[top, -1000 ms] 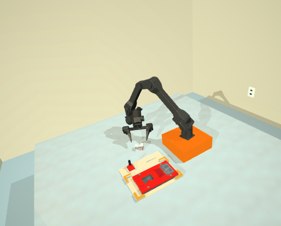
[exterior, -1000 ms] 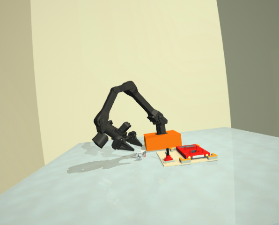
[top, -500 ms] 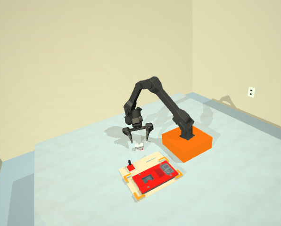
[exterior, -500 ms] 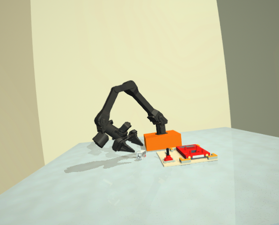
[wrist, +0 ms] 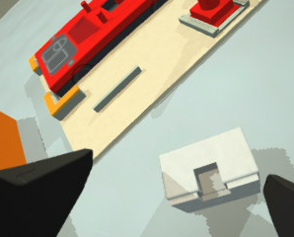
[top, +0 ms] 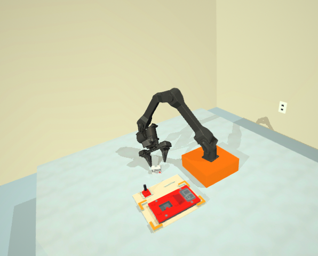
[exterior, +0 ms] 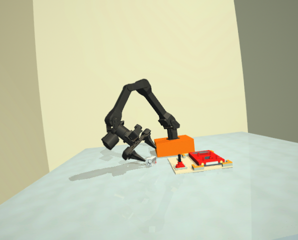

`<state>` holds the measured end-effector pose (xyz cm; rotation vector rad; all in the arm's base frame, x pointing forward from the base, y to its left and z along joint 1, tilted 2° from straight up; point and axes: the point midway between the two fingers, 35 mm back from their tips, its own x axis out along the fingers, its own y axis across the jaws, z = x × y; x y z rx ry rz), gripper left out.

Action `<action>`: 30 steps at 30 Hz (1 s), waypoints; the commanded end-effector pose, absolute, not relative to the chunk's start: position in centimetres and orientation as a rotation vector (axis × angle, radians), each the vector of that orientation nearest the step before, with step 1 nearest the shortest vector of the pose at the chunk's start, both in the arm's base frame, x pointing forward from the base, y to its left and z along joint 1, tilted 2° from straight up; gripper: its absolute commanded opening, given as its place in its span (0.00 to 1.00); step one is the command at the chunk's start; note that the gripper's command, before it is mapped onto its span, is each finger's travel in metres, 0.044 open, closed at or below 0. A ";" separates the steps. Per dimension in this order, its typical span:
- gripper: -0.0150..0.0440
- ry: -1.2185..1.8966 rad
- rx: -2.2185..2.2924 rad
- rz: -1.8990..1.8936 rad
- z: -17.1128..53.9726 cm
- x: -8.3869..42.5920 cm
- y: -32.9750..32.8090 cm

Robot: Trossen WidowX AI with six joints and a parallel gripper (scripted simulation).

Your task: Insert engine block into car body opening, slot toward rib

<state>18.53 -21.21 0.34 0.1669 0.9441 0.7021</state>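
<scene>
The white engine block [top: 156,169] [exterior: 151,161] [wrist: 201,153] rests on the table behind the board. Its slot faces the bottom of the wrist view. My gripper [top: 157,164] [exterior: 150,154] [wrist: 180,171] is wide open just above the block and turned relative to it. The block sits close to the right finger in the wrist view, with a wide gap to the left finger. The red car body [top: 178,208] [exterior: 194,157] [wrist: 83,30] lies on the board; its opening [top: 165,205] is empty. The opening is partly cut off at the top of the wrist view.
The cream board [top: 159,187] [exterior: 172,161] [wrist: 137,94] has orange corner brackets around the car and a thin grey bar. A red base with a black stick [top: 146,192] [exterior: 180,164] stands at its corner. The orange arm base [top: 208,172] [exterior: 173,147] [wrist: 4,138] stands beside it.
</scene>
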 end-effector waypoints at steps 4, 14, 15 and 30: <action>1.00 1.095 0.321 0.587 0.5 18.5 -20.8; 1.00 1.275 0.529 0.379 0.6 18.6 -20.4; 1.00 1.291 0.549 0.355 0.6 18.7 -20.3; 1.00 1.465 0.831 -0.056 0.9 18.9 -20.0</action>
